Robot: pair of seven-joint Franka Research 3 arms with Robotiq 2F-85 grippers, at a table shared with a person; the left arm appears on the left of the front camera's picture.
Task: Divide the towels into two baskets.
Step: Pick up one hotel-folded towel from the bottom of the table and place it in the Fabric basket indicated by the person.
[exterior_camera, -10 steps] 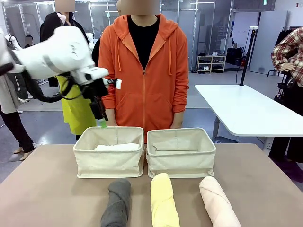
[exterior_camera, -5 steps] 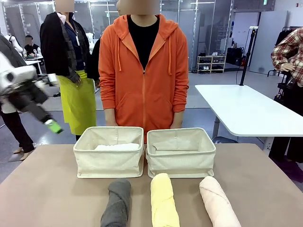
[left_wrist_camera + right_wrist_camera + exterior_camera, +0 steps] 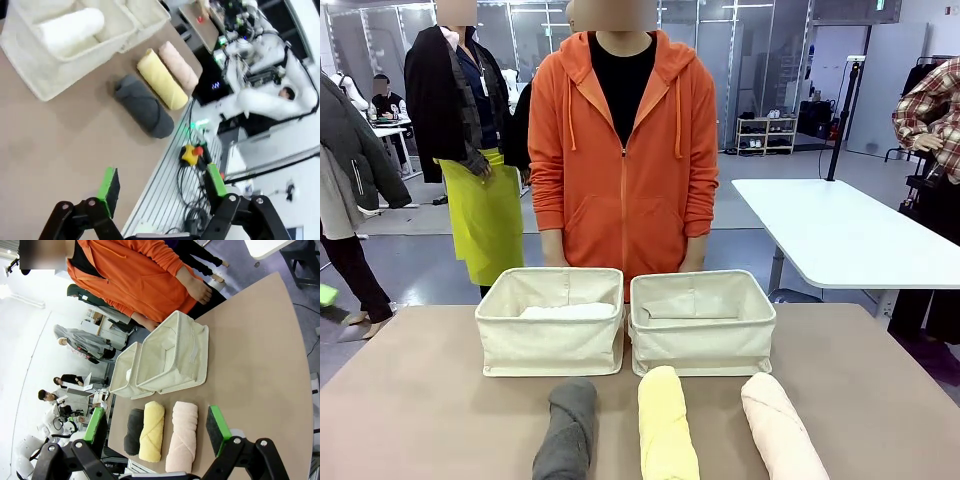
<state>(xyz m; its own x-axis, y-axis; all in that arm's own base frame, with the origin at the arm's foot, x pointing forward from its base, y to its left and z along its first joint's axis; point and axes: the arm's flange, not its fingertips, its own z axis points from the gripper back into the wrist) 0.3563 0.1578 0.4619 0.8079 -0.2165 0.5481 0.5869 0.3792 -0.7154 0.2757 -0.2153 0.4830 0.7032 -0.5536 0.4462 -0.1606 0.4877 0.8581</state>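
Left pincer point(image 3: 161, 183) and right pincer point(image 3: 156, 425) gape empty; white towel point(image 3: 567, 311) half hidden by basket point(image 3: 550, 346) wall.

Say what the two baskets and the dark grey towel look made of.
Left basket and right basket: likely cream canvas, matte, with soft walls and folded rims. Dark grey towel: likely terry cloth, matte, with a fuzzy nap and soft rolled folds.
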